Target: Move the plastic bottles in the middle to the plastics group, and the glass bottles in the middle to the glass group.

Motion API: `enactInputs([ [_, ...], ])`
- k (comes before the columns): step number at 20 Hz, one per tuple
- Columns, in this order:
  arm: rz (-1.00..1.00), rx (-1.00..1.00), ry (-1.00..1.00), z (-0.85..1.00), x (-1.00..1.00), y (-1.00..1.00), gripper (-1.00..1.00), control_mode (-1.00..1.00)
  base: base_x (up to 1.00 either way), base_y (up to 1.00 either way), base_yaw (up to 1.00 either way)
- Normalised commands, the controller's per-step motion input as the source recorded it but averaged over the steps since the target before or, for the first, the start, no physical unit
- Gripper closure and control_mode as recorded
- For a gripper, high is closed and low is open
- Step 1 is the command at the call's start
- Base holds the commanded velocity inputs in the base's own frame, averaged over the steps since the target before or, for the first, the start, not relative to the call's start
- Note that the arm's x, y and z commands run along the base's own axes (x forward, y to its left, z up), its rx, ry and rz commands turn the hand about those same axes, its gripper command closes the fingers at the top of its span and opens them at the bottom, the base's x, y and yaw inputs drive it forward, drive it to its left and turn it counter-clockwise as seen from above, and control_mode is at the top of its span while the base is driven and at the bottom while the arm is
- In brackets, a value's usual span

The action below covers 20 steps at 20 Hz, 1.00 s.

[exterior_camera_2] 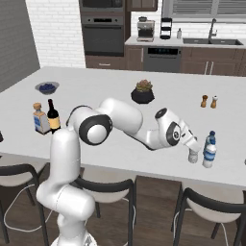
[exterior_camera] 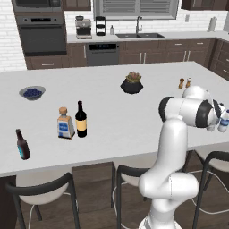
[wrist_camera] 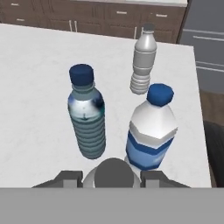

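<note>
A: Where is the hand (exterior_camera_2: 193, 153)?
B: Low over the desk (exterior_camera: 112, 116) at its right end, among three small bottles. Its fingers are apart.

A: Which bottles?
B: Just ahead of the hand stand the teal bottle (wrist_camera: 86, 113) to its left and the blue-label bottle (wrist_camera: 151, 127) to its right, close together. The grey bottle (wrist_camera: 143, 59) stands farther ahead, apart from both.

A: And the glass ones?
B: Well apart from the hand, at the desk's other end: the wine bottle (exterior_camera: 81, 119) just beside the corked bottle (exterior_camera: 65, 124), the brown bottle (exterior_camera: 22, 145) nearer the edge.
</note>
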Motion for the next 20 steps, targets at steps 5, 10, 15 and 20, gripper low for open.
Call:
enactInputs([
  [5, 0.00, 0.00, 0.00, -0.06, 0.00, 0.00, 1.00, -1.00, 0.00, 0.00, 0.00],
  [10, 0.00, 0.00, 0.00, 0.00, 0.00, 0.00, 1.00, -1.00, 0.00, 0.00, 0.00],
  [15, 0.00, 0.00, 0.00, 0.01, 0.00, 0.00, -1.00, -1.00, 0.00, 0.00, 0.00],
  [20, 0.00, 0.00, 0.00, 0.29, 0.00, 0.00, -1.00, -1.00, 0.00, 0.00, 0.00],
])
